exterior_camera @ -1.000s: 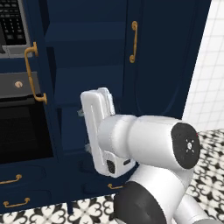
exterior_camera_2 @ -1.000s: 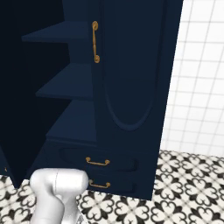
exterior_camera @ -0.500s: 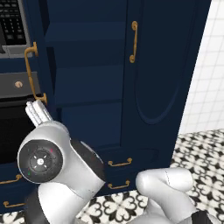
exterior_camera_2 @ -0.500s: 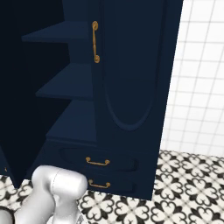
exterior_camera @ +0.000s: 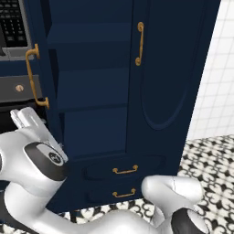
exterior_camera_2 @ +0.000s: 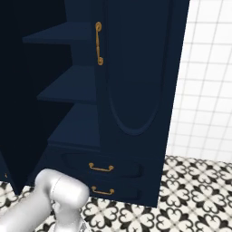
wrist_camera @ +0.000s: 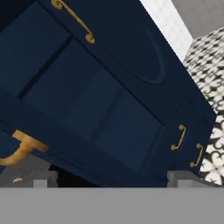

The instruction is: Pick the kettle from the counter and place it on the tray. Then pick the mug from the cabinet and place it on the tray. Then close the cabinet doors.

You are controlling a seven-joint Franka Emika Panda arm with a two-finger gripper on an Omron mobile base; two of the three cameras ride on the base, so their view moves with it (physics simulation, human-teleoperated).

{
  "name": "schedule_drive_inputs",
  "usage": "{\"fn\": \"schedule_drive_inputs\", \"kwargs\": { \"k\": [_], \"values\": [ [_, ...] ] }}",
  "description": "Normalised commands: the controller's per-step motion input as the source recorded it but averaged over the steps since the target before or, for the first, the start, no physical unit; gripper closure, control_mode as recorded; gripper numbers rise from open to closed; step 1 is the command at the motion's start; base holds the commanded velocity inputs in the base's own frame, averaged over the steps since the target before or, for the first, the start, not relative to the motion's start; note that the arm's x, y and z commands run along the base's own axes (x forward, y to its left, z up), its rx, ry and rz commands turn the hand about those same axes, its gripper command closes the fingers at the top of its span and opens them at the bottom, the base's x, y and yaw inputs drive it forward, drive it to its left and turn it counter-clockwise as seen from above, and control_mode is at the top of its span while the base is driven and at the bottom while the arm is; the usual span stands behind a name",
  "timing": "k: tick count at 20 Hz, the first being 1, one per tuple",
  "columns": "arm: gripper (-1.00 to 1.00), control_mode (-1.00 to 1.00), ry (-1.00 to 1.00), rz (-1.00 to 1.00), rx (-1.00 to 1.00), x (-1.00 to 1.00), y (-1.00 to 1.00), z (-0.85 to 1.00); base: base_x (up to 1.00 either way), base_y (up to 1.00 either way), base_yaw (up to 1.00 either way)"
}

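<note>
Clearly the arm is working at the cabinet [exterior_camera: 96, 91], whose shelves are showing bare in every view, so closing the cabinet doors looks like the step in hand. Its left door [exterior_camera: 43, 87] is standing ajar with its edge toward the base, while the right door [exterior_camera: 173, 68] is sitting shut. The gripper [wrist_camera: 109, 181] is hovering low beside that open leaf, claw spread wide and pinching nothing, its tips just poking up in the hand view. A good push should land flat on the panel, away from the curved brass handle [exterior_camera: 34, 75], and follow the hinge arc. Smooth navy paint, arched mouldings and small brass drawer pulls [exterior_camera: 124, 170] are catching the light; mug and tray probably are lying elsewhere.
</note>
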Motion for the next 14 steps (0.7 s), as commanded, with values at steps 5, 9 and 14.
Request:
{"fn": "schedule_drive_inputs", "kwargs": {
  "k": [5,9,14],
  "values": [
    [-1.00,-1.00,-0.14,-0.24,-0.08,0.85,0.47,-0.23,0.00,0.00,0.00],
    [-1.00,-1.00,-0.15,-0.21,-0.02,0.75,0.57,-0.25,0.00,0.00,0.00],
    [-1.00,-1.00,-0.10,-0.23,0.00,0.62,0.22,-0.18,0.00,0.00,0.00]
  ]
}}
